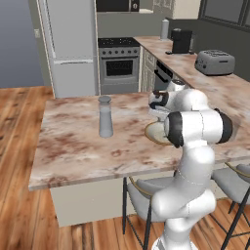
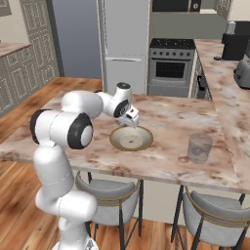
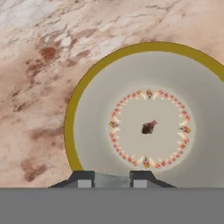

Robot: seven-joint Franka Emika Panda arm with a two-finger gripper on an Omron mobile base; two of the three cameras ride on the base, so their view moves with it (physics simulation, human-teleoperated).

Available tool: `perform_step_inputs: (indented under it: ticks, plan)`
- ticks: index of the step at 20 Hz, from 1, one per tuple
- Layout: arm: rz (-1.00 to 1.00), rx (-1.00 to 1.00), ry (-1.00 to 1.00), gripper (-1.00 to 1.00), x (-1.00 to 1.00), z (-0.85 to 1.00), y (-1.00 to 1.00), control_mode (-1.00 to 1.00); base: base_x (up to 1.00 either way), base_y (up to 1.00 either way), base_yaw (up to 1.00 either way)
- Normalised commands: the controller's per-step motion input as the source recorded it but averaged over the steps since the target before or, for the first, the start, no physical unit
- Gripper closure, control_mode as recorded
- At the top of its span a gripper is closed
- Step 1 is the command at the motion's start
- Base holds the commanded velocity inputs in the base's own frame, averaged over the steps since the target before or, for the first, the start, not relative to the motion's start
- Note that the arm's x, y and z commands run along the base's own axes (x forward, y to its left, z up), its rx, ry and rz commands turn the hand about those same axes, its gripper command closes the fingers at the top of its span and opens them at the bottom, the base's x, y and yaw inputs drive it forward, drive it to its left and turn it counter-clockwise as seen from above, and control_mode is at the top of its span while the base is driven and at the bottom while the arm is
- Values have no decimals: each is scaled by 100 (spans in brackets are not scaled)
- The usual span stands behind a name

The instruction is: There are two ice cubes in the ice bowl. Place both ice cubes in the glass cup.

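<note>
Small pale translucent ice cube: looks pinched betw. the two dark fingertips, a pale wedge filling the gap. The gripper is nearly closed, jaws just a cube's width apart, so I read it as gripping that cube. No 2nd cube seen in the part of the bowl beyond the fingers; can't tell if it's hidden under the hand or already in the cup.

Wide shallow round bowl, beige-grey inside w/ golden rim: directly under and ahead of the fingers, which sit over its near edge. Painted ring of small orange marks + dark spot at its centre, farther out from the tips. In the right base view the gripper hangs low over the bowl's back edge.

Short wide clear glass cup: upright, well apart from the fingers, off to one side across the brown-veined marble counter. Contents too faint to tell.

Step, as I judge it: grasp just made, lift is next. Next move needs a straight rise clear of the rim w/o loosening, then a carry sideways to above the cup mouth, centring before release. The mouth is wide, but the cube is likely slippery, and the grip is small.
</note>
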Motion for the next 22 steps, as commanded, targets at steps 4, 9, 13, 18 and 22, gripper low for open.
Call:
perform_step_inputs:
  ticks: [4,9,13,18,22]
  plan:
    - [-4,-11,2,100,-67,31,25,-100,0,0,0]
    - [-6,-13,0,100,-47,35,6,-100,0,0,0]
    - [-4,-6,0,100,-50,41,0,-100,0,0,0]
    - [-7,-1,0,100,-44,49,-5,-100,0,0,0]
    - [-8,0,0,100,-29,51,-18,-100,0,0,0]
